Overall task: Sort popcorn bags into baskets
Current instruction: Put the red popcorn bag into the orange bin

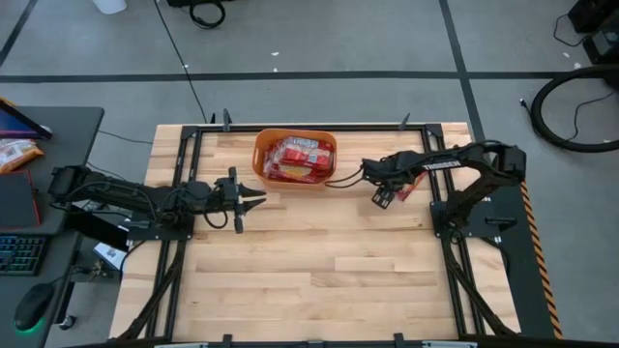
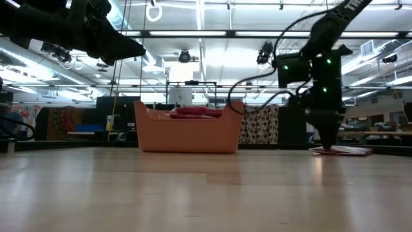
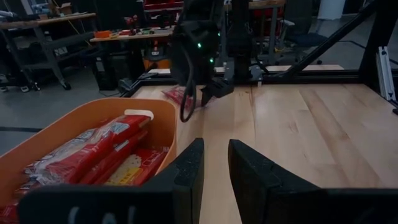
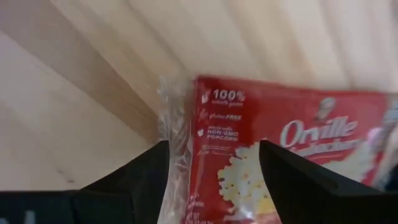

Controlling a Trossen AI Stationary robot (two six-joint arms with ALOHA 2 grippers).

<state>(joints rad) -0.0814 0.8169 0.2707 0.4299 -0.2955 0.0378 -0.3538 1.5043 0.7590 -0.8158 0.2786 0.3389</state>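
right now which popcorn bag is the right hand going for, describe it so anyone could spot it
Start at the orange tub at the table's far edge, full of red packets. Move along toward the right arm, whose hand points down at the wood. The bag lies flat between its open fingers, the only packet on the table outside the tub.

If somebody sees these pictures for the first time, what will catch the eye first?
The orange tub at the table's far edge, already filled with red popcorn bags. Next, the right end effector lowered over one last bag lying flat on the wood, fingers open either side. The left end effector hangs beside the tub.
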